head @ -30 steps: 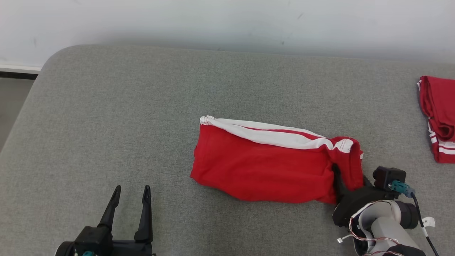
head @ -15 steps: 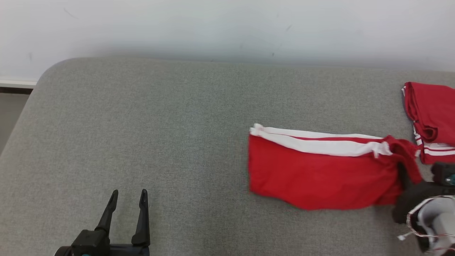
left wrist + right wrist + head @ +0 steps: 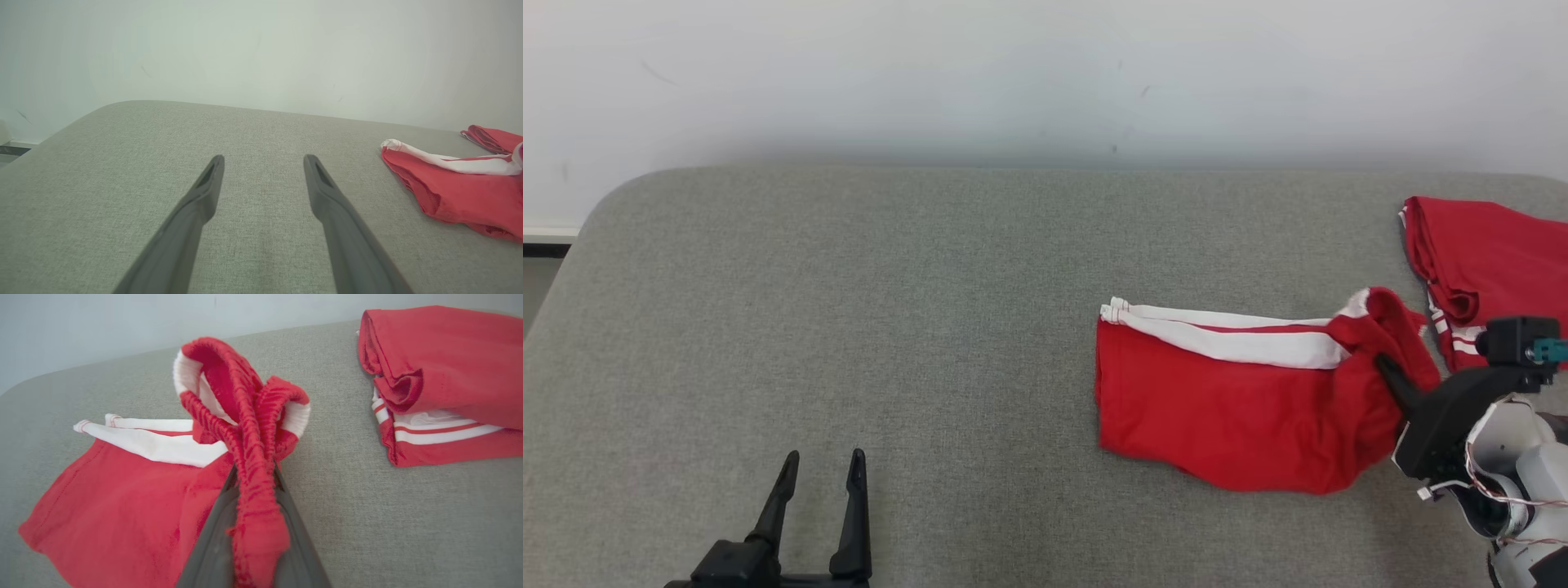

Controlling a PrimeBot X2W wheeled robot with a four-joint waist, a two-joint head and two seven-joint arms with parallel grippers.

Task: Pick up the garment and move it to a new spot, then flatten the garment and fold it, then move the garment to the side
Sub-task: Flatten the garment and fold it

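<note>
right gripper [image 3: 1387, 369] clamped on the shorts [image 3: 1241, 416]. jaws together on a bunch of the ribbed waistband [image 3: 249, 457], which stands up in a loop above the fingers in the right wrist view.

the shorts lie on the bed [image 3: 849, 286], right of middle and closer to the front edge than to the far edge. the white stripe [image 3: 1241, 343] runs along the far side, with the leg hems pointing left. the held end is lifted off the bed and the hem end lies flat on it.

left gripper [image 3: 825, 454] sits at the front edge toward the left corner. jaws apart, nothing between them, well apart from the shorts.

a second red piece [image 3: 1486, 253], folded, sits at the right edge toward the far corner. it is near the raised waistband, and seems not to touch it, though the head view is tight there.

handling: thin knit, light and limp, with no stiffness. it will sag and open from any single pinch. the elastic waistband is the thickest, grippiest part, so it makes a sound hold, but one point of grip bunches it. the hem end may drag on the weave and rumple.

judgement: looks like a folding step, bringing the waistband end over toward the hem end. lay the held end down away from the folded piece.
</note>
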